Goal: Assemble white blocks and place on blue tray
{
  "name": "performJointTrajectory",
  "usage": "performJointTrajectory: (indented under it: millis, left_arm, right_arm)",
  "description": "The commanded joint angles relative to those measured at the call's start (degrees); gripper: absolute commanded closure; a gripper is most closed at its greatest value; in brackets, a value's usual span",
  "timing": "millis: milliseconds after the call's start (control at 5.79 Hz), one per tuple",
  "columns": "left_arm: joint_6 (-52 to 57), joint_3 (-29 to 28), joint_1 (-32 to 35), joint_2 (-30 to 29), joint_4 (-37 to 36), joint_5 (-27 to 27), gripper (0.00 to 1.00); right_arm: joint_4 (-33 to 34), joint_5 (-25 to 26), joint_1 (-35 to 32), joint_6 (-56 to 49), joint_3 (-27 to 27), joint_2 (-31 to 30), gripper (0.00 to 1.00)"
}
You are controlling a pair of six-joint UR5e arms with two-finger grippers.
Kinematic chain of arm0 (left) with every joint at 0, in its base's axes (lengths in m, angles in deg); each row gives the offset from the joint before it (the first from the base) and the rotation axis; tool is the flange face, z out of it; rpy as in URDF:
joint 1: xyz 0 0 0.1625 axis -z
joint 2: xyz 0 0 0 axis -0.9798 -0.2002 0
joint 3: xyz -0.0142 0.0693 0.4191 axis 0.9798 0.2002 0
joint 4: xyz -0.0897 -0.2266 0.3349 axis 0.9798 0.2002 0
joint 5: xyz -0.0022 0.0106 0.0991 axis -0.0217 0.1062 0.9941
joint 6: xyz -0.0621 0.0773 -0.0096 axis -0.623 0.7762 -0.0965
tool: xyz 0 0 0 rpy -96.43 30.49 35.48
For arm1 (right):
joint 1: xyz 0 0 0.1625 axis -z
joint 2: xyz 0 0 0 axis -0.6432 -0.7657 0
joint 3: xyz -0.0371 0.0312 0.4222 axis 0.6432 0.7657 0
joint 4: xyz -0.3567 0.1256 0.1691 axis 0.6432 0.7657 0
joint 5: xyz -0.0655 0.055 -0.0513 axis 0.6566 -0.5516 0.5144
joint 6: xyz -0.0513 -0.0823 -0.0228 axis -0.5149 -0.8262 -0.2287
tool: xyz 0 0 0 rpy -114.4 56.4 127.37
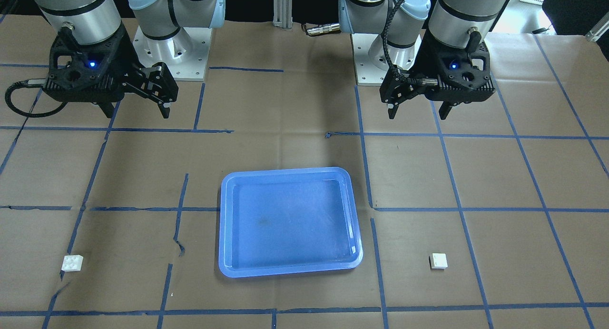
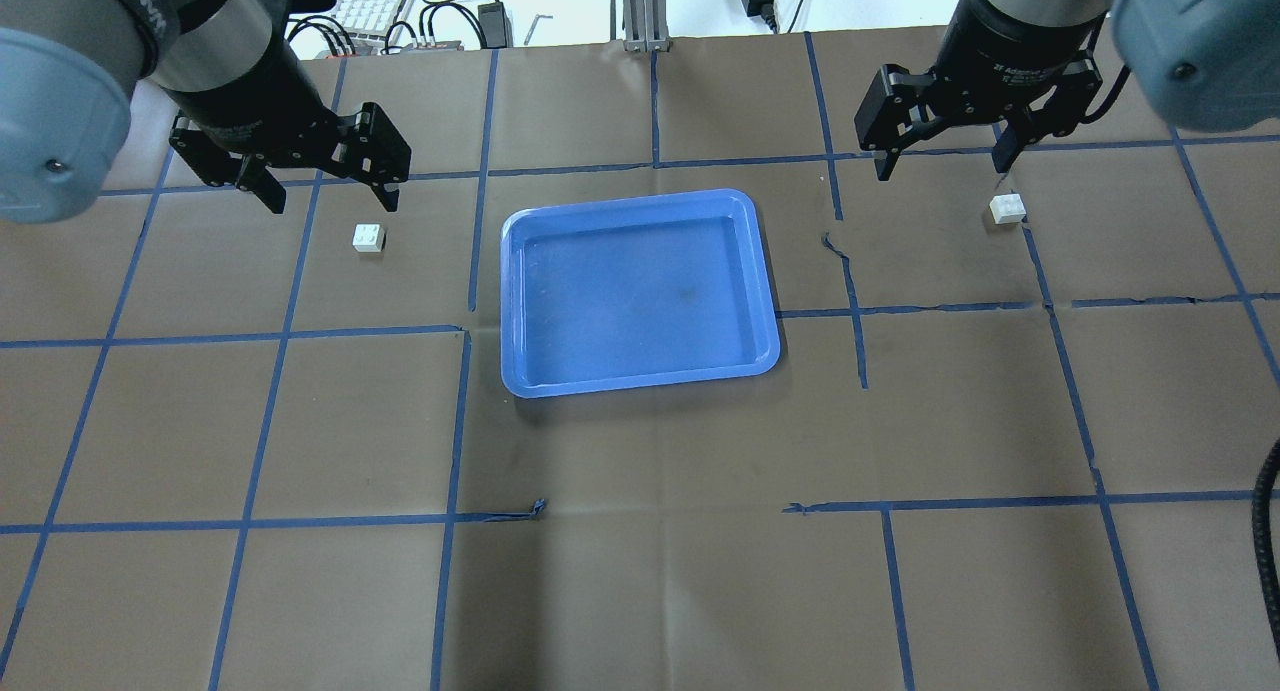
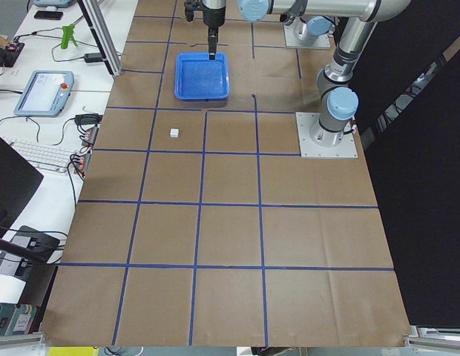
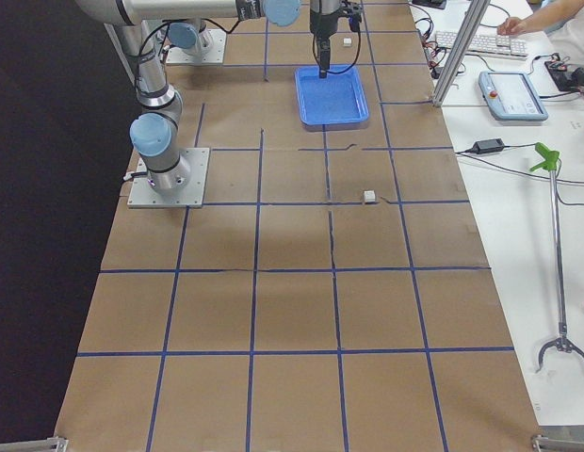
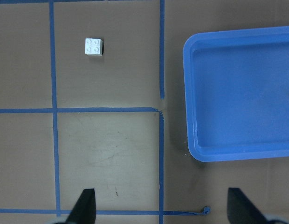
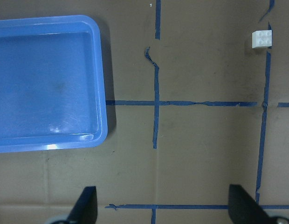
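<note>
White blocks (image 2: 369, 238) apart from fingers (image 2: 385, 171)

2 white blocks (image 2: 369, 238), blue tray (image 2: 640, 291), brown table (image 2: 640, 591) gridded with blue tape (image 2: 250, 521).

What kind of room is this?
Probably a robot lab: a left arm and a right arm bolted to a table gridded in blue tape, plus a keyboard and control tablet on the bench beside.

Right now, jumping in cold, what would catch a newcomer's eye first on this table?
The glossy blue tray, empty, sits mid-table between the two arms. One tiny brick lies well clear of it on either side: the left white block on the side of the open left hand, the right white block on the side of the open right hand.
</note>
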Motion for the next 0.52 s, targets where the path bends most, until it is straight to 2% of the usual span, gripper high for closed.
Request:
performJointTrajectory:
  millis: [0, 346]
  left_arm:
    - [-0.1, 0.2, 0.2, -0.1, -0.2, -0.1, 0.01]
    - [0.4, 0.0, -0.3, 0.1, -0.2, -0.1, 0.01]
  right_arm:
    - [0.2, 0.0, 0.1, -0.1, 0.0, 0.2, 0.0]
    - [0.1, 0.0, 0.1, -0.1, 0.0, 0.2, 0.0]
